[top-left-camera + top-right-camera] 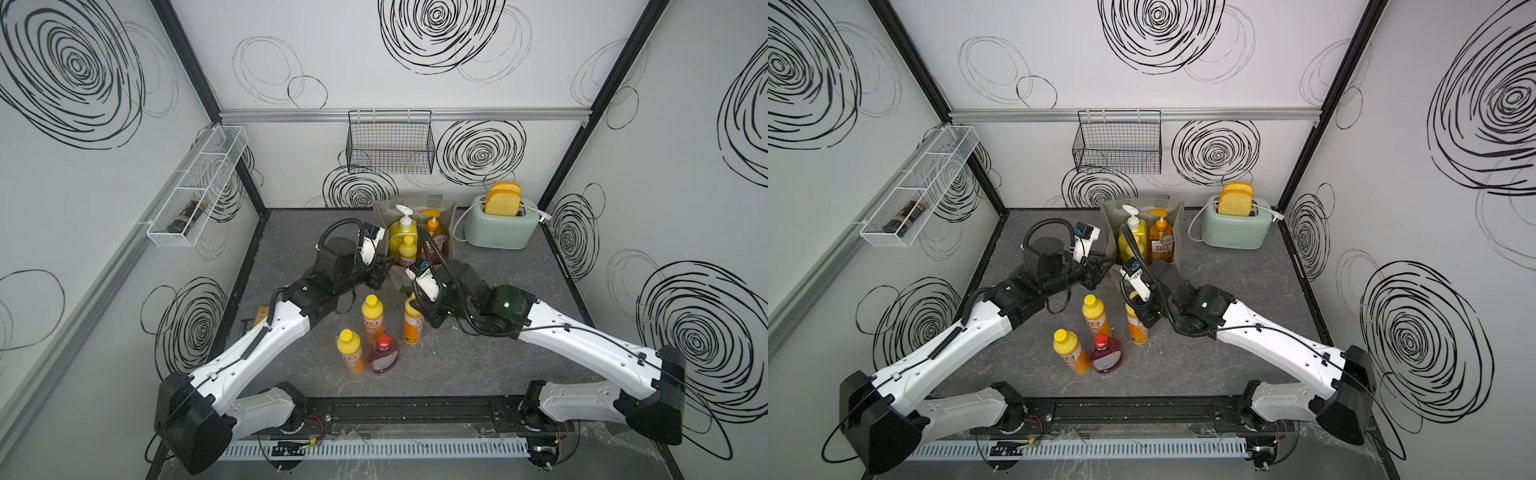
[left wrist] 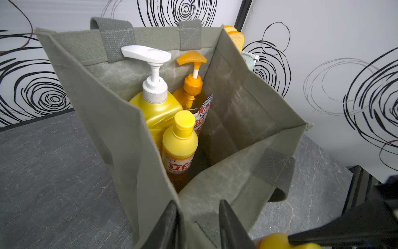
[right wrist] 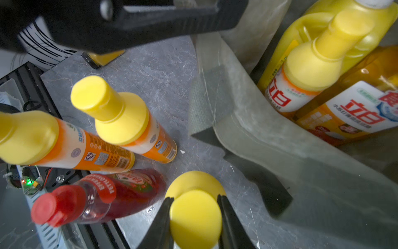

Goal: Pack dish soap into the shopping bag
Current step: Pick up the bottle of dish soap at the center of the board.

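Three of the seven bottles stand in the bag [image 2: 247, 120], which sits at 12 o'clock on the table [image 1: 478, 365]. The yellow pump bottle [image 2: 158, 110] and amber pump bottle [image 2: 189, 94] are along its far wall, with a packed small bottle [image 2: 179, 140] in front of them. The left gripper [image 2: 197, 202] has its fingers pinched on the bag's near rim at the 7 o'clock corner, holding the mouth open (the near wall leans outward in the right wrist view).

The step in hand looks like picking up the fourth bottle. The right gripper [image 3: 195, 197] sits over the near bottle [image 1: 412, 328], its fingers pressed to either side of the yellow cap. That bottle is upright just beside the bag at its 6 o'clock and seems to rest on the table. Further out toward 7 o'clock stand one small bottle [image 1: 372, 318], another small bottle [image 1: 351, 351] and the red bottle [image 1: 384, 355], close together.

The next move probably calls for a straight lift until the base clears the rim. Then comes a short carry toward 12 o'clock and a descent onto the free floor at the bag's 4 to 5 o'clock corner. A grip on the cap alone may let the body swing, so slow travel seems wise.
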Tool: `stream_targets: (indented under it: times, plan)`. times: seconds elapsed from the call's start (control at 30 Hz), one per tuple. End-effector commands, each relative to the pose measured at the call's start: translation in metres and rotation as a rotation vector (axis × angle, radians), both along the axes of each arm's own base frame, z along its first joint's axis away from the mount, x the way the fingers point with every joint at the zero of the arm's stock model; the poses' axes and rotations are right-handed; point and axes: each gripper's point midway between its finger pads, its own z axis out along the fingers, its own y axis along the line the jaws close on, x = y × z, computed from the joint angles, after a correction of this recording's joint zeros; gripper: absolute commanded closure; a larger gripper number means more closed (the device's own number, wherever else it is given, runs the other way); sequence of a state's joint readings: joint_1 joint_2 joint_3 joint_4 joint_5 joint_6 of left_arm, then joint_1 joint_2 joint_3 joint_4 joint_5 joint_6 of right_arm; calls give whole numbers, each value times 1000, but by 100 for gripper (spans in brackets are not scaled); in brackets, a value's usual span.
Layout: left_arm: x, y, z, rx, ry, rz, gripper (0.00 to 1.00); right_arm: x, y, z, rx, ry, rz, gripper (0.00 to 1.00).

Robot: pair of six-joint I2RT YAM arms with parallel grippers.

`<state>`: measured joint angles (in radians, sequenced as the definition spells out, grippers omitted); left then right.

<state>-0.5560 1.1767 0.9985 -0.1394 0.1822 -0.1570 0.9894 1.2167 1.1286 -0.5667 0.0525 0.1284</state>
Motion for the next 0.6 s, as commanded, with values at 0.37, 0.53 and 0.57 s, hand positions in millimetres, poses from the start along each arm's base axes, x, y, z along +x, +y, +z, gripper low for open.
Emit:
stream_targets:
  times: [0.37,0.53,0.57]
  plan:
    - [-4,-12,-2,-3,-10,-39,64,-30,-34,122,191,-114,35,90]
    - [-5,-15,-3,-1,-7,-48,64,-36,-40,169,254,-157,50,90]
    - [-6,-16,-4,-1,-5,-52,64,-35,-40,176,253,-164,48,90]
